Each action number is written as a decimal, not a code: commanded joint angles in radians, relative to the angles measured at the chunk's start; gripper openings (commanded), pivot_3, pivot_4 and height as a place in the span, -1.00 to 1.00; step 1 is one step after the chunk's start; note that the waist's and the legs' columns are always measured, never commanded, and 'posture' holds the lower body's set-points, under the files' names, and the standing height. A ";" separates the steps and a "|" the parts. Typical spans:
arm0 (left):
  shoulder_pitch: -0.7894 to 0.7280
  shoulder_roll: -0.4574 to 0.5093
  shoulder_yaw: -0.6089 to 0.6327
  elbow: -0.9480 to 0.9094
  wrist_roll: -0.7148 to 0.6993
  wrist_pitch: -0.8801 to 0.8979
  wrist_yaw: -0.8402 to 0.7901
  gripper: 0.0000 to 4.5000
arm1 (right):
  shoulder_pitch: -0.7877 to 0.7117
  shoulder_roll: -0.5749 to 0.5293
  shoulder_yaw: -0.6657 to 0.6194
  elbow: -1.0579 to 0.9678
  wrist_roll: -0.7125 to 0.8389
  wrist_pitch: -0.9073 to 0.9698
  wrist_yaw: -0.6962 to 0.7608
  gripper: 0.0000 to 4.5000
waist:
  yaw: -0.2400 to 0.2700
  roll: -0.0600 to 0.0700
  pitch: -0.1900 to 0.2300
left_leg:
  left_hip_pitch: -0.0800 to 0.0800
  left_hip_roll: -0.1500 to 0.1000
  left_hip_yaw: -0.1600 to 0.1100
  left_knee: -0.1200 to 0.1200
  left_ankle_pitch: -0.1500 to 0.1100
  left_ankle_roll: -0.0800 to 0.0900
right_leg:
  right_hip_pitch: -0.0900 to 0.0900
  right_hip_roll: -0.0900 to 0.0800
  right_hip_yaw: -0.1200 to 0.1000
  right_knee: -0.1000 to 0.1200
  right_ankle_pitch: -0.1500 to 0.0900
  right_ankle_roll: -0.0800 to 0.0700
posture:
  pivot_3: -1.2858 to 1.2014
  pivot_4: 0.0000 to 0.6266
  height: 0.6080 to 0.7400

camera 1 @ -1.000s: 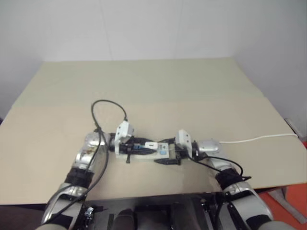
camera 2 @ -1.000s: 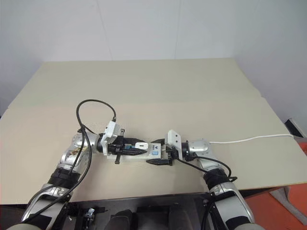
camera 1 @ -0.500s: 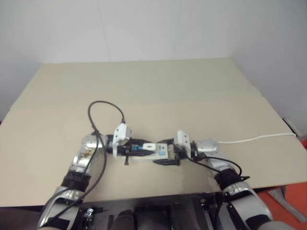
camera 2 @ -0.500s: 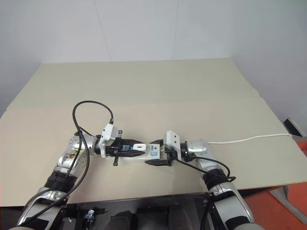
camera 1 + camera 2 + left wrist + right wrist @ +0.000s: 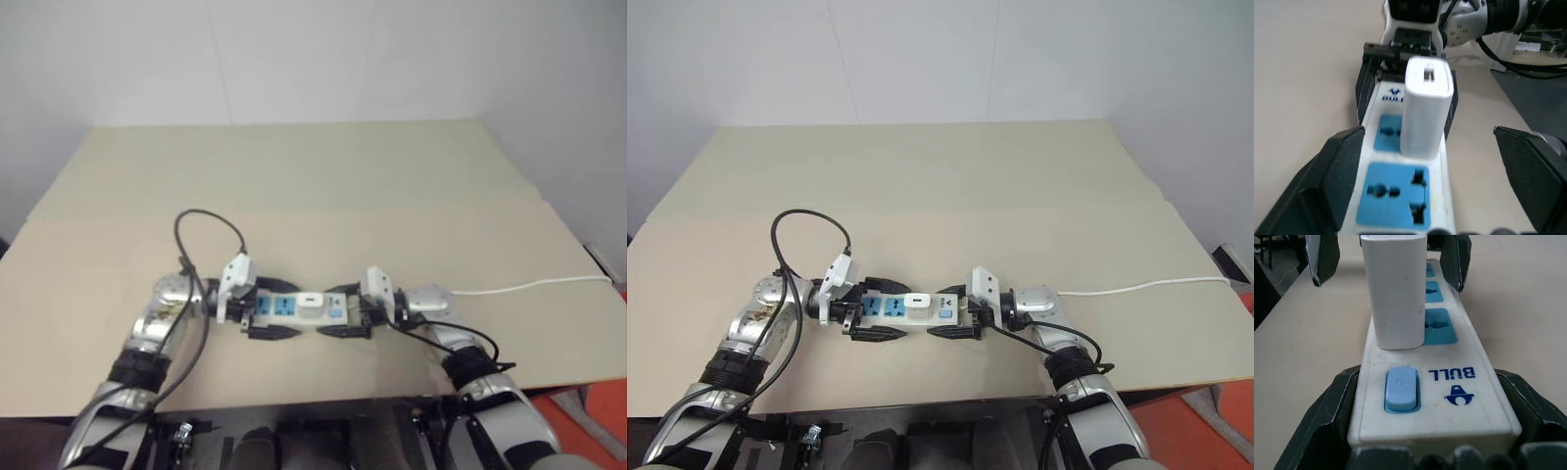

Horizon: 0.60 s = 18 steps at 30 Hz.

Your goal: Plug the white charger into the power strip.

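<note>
While the broad tan counter [image 5: 323,176] carries everything here, its near middle holds the power strip [image 5: 904,308], a long white bar lying flat and running crosswise in front of the robot, with a thin white cable [image 5: 534,285] trailing off along the counter toward the robot's right edge. Two arms close in on the bar from its two ends. The right gripper [image 5: 951,311] has its black jaws set along both long sides of the strip's switch end, pressed against the bar – in the right wrist view the dark fingers [image 5: 1334,411] flank the white body, with the blue switch [image 5: 1400,388] and a blue printed logo between them. The left gripper [image 5: 874,308] sits at the opposite end with its jaws spread wide, one finger on each side of the strip – the left wrist view shows clear counter between the right-hand finger and the bar, so they grip nothing. The white charger [image 5: 1426,105] stands upright, plugged into the socket nearest the switch, and no jaw touches it. Two blue sockets [image 5: 1392,201] on the left gripper's side of it lie uncovered. A black cable [image 5: 211,230] loops above the left wrist.
</note>
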 commanded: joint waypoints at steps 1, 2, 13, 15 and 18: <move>-0.035 0.006 0.049 -0.067 -0.034 -0.012 0.018 1.00 | 0.013 -0.002 0.022 0.018 -0.030 0.023 0.001 0.69 | 0.000 0.000 0.000 | 0.000 0.000 0.000 0.000 0.000 0.000 | 0.000 0.000 0.000 0.000 0.000 0.000 | 0.03 -0.52 1.00; -0.045 0.014 0.059 -0.078 -0.039 -0.004 0.017 1.00 | 0.011 -0.006 0.021 0.014 -0.029 0.023 0.006 0.85 | 0.001 0.000 0.000 | 0.000 0.000 0.000 0.000 0.000 0.000 | 0.000 0.000 0.000 0.000 0.000 0.000 | 0.03 -0.52 1.00; -0.025 0.212 0.178 -0.211 -0.117 0.142 0.012 1.00 | 0.102 -0.214 -0.112 -0.356 0.097 0.143 0.017 0.98 | 0.018 0.001 0.002 | -0.026 -0.002 0.000 0.002 0.000 0.000 | -0.026 -0.002 -0.001 0.002 0.000 0.001 | 0.03 -0.52 1.00; 0.004 0.250 0.207 -0.237 -0.123 0.162 0.021 1.00 | 0.130 -0.260 -0.147 -0.415 0.122 0.172 0.010 0.98 | 0.019 0.001 0.002 | -0.034 -0.002 0.000 0.003 0.000 0.000 | -0.033 -0.002 -0.001 0.004 0.000 0.001 | 0.03 -0.52 1.00; 0.061 0.317 0.265 -0.280 -0.148 0.202 0.030 1.00 | 0.175 -0.327 -0.208 -0.481 0.163 0.208 0.005 0.98 | 0.017 0.001 0.002 | -0.036 -0.001 0.000 0.003 0.000 0.000 | -0.034 -0.002 -0.001 0.003 0.000 0.001 | 0.03 -0.52 1.00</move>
